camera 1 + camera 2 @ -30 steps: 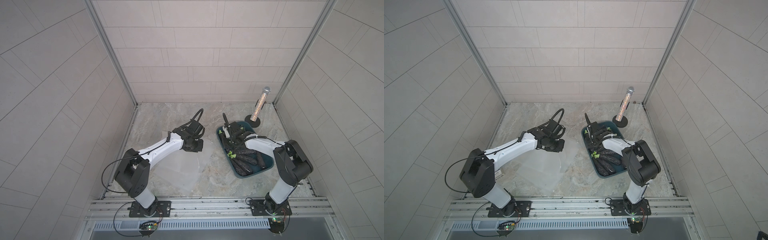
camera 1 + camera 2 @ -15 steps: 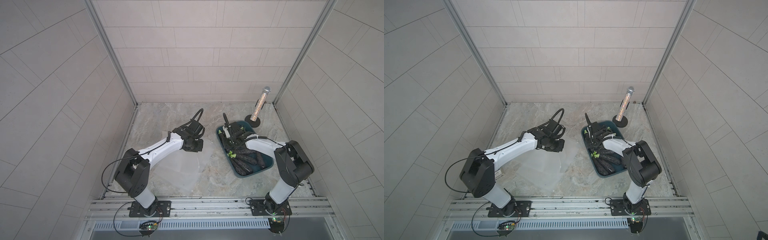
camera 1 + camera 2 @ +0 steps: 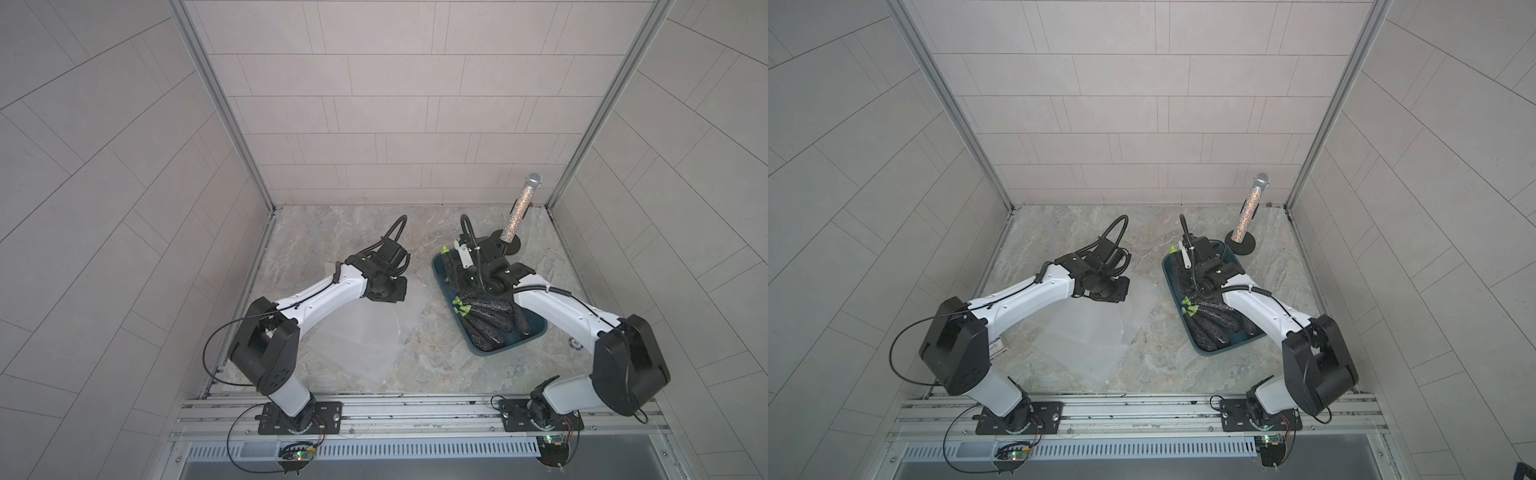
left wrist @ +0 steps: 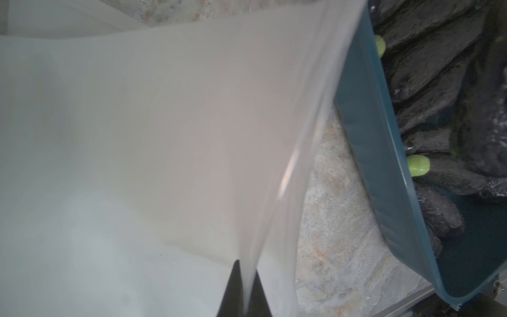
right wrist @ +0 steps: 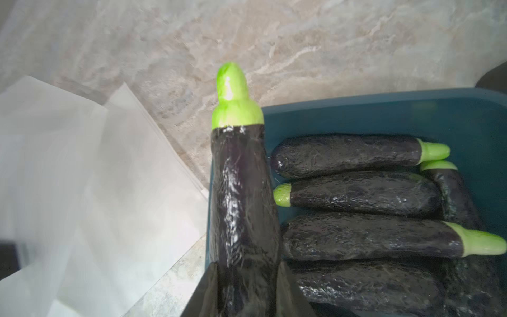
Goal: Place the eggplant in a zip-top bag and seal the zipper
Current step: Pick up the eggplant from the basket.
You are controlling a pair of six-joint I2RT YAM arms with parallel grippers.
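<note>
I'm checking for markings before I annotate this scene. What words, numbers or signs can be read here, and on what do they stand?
No text here can be read for certain.
On the table, a round sticker: two characters, too small to read.
By the left arm, a label: print too small to read.
Nothing else shows any writing.

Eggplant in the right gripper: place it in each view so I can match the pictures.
In a top view: held eggplant at the teal tray's far left corner, green stem showing.
In a top view: the same far left corner.
Left wrist: cannot be picked out among the tray's eggplants.
Right wrist: centre, clamped in the right gripper.
Shared landmark: the teal tray.
</note>
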